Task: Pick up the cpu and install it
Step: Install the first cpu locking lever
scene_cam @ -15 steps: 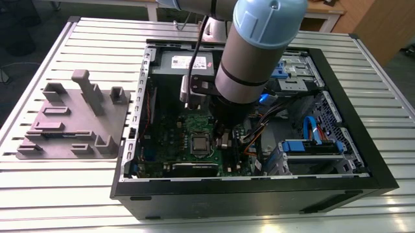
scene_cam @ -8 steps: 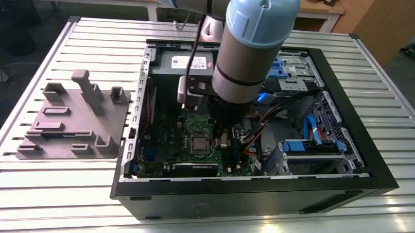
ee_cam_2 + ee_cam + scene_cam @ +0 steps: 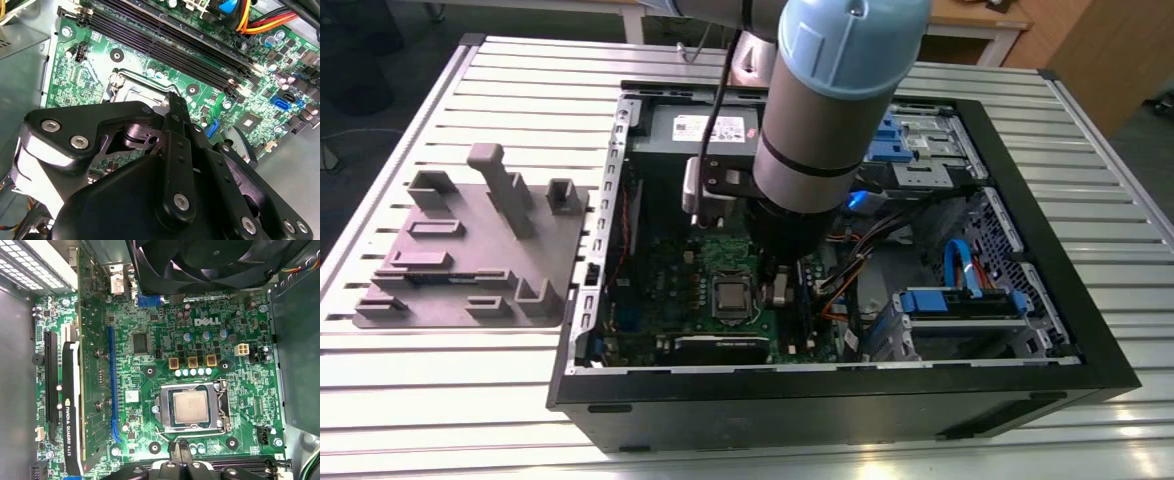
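— What's nearest?
— One black computer case (image 3: 854,410), lying open on a slatted table (image 3: 427,400). In it are one green motherboard (image 3: 150,385) and, on the exterior view's right, blue drive brackets (image 3: 961,300).
— And the cpu?
— One cpu (image 3: 190,406), lying flat in the one metal-framed socket (image 3: 218,410). The first wrist view shows it plainly, with three copper-coloured square parts (image 3: 192,361) close by.
— The gripper?
— The gripper (image 3: 180,446) hangs just beside the socket, clear of the chip. It is closed, holding nothing. The second wrist view adds long dark memory slots (image 3: 165,47).
— Farther?
— One power supply (image 3: 707,128), and on the exterior view's left one grey moulded tray (image 3: 467,250).
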Controlling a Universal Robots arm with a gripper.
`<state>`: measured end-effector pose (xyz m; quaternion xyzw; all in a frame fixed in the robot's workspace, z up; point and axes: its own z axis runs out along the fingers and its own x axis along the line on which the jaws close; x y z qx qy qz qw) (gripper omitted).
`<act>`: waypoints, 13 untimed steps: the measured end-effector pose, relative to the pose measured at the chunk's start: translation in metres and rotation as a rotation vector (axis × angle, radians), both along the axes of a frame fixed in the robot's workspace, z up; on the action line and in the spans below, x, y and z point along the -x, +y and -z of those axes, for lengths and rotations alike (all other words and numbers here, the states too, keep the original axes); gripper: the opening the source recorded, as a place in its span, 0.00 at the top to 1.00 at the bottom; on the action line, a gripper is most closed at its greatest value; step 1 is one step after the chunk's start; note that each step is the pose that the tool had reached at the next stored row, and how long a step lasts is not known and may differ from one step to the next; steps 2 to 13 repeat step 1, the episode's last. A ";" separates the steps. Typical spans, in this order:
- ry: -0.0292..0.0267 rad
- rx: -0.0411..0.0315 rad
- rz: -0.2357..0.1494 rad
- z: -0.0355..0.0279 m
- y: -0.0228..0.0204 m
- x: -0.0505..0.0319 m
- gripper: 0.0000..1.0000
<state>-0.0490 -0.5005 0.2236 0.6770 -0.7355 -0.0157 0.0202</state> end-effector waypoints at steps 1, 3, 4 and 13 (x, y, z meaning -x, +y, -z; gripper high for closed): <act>-0.0002 0.0000 0.000 0.0000 0.0000 0.0000 0.90; -0.0002 0.0000 0.000 0.0000 0.0000 0.0000 0.90; -0.0002 0.0000 0.000 0.0000 0.0000 0.0000 0.90; -0.0002 0.0000 0.000 0.0000 0.0000 0.0000 0.90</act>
